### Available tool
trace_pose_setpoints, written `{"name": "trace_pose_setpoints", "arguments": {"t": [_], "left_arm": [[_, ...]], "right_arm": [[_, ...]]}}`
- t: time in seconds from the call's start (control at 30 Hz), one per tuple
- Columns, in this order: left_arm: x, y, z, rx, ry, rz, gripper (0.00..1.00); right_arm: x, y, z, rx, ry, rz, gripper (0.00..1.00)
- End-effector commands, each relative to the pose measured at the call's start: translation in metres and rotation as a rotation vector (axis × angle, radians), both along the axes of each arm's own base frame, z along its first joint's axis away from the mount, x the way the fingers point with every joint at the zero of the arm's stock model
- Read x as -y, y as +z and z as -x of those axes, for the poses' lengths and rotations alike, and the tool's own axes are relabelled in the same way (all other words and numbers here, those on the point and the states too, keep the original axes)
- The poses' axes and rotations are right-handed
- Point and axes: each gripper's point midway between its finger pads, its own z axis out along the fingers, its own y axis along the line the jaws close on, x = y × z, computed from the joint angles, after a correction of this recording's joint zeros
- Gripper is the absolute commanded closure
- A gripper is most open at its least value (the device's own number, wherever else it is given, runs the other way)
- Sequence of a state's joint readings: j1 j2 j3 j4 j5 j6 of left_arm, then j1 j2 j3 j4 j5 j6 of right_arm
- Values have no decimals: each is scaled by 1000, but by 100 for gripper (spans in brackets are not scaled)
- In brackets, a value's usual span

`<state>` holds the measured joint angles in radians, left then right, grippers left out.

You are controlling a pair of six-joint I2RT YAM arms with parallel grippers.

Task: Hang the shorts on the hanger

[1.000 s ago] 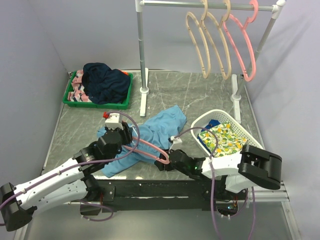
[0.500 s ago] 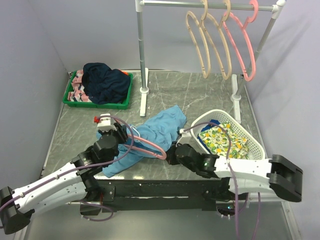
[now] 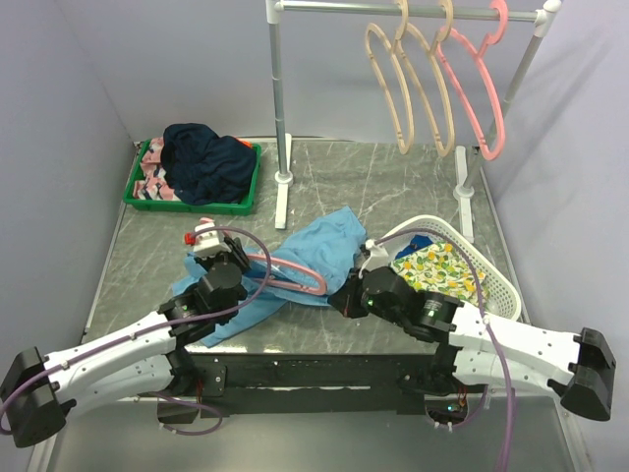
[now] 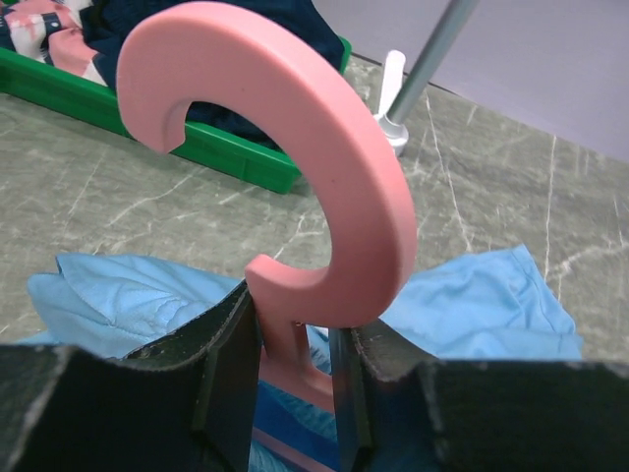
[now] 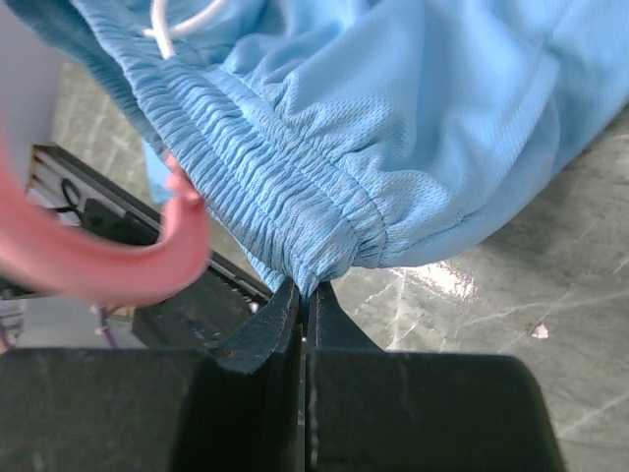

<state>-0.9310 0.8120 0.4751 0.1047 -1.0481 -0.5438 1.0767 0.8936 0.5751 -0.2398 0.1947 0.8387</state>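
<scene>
Threading is the step in hand. The left fingers (image 4: pixel 228 379) are clamped on the neck of the hanger (image 4: pixel 339 167), just under its hook, holding it low over the desk (image 3: pixel 403 182) at centre-left of the overhead view. The right fingers (image 5: pixel 263 339) are pinched tight on the elastic waistband of the shorts (image 3: pixel 319 246), which lie bunched at the middle of the desk with the pink loop running across the fabric. I judge the shorts are not yet hung. Next, the right arm should draw the waistband through or over the loop while the left holds the hanger steady, and the thin mesh must not slip free. The desk is grey with marble veining, with a green tray (image 3: pixel 187 206) upper left, a white basket (image 3: pixel 432 219) at right, a clothes rail (image 3: pixel 334 8) along the top, and pale lilac walls around
</scene>
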Motion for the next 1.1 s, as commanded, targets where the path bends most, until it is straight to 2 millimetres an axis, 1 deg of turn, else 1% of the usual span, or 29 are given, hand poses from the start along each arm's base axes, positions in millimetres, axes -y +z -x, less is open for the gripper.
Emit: {"name": "trace_pose_setpoints", "arguments": {"t": [0.0, 0.07, 0.1, 0.17, 0.2, 0.23, 0.27, 0.3, 0.37, 0.4, 0.43, 0.47, 0.53, 0.57, 0.6, 0.63, 0.67, 0.7, 0.73, 0.83, 0.87, 0.93, 1.0, 1.03, 1.07], "left_arm": [[-27, -10, 1, 7, 152, -29, 99], [-31, -12, 2, 10, 176, -20, 99], [-33, -13, 2, 13, 184, -17, 99], [-37, -14, 3, 17, 208, -23, 99], [-38, -15, 3, 18, 216, -20, 99], [-39, -15, 3, 20, 219, -28, 99], [-38, -16, 3, 21, 221, -26, 99], [-39, -18, 3, 20, 225, -27, 99], [-40, -22, 3, 19, 245, -30, 99], [-40, -20, 2, 19, 251, -32, 99], [-39, -22, 1, 12, 252, -45, 99], [-40, -22, 1, 14, 264, -47, 99], [-40, -22, 0, 16, 274, -45, 99], [-42, -23, 1, 14, 281, -52, 99], [-44, -22, 2, 19, 298, -51, 99], [-45, -22, 2, 21, 309, -40, 99], [-47, -23, 3, 21, 318, -46, 99], [-49, -22, 3, 23, 331, -49, 99], [-49, -22, 3, 27, 337, -39, 99], [-51, -22, 3, 34, 358, -39, 99], [-50, -21, 3, 36, 358, -36, 99], [-47, -20, 4, 37, 360, -39, 99], [-42, -13, 5, 45, 352, -39, 99], [-42, -10, 6, 52, 364, -54, 99], [-42, -9, 8, 51, 368, -72, 99]], "right_arm": [[14, 31, -2, -11, 3, -7, 100], [19, 33, -1, -39, 2, 4, 100], [21, 40, -6, -36, -11, -1, 100], [24, 43, -5, -58, -17, 7, 100], [25, 49, -7, -59, -25, 2, 100], [27, 51, -9, -71, -37, 5, 100], [25, 54, -7, -78, -18, -1, 100], [21, 65, -8, -72, -11, -15, 100], [18, 72, -4, -88, 13, -16, 100], [16, 83, -6, -79, 14, -28, 100], [18, 85, -4, -87, 14, -21, 100], [17, 96, -6, -74, 13, -36, 100], [20, 102, -7, -77, 5, -32, 100], [21, 113, -11, -68, -6, -44, 100], [17, 113, -7, -103, 18, -44, 100], [18, 111, -5, -135, 24, -32, 100], [17, 119, -6, -149, 24, -46, 100], [14, 116, -6, -180, 26, -38, 100], [12, 118, 0, -222, 49, -54, 100], [2, 128, 4, -267, 72, -102, 100], [-1, 133, 2, -270, 68, -110, 100], [-2, 137, -1, -276, 47, -122, 100], [-8, 140, -6, -283, 36, -126, 100], [-9, 140, -9, -291, 21, -121, 100], [-13, 145, -17, -290, 2, -114, 100]]}}
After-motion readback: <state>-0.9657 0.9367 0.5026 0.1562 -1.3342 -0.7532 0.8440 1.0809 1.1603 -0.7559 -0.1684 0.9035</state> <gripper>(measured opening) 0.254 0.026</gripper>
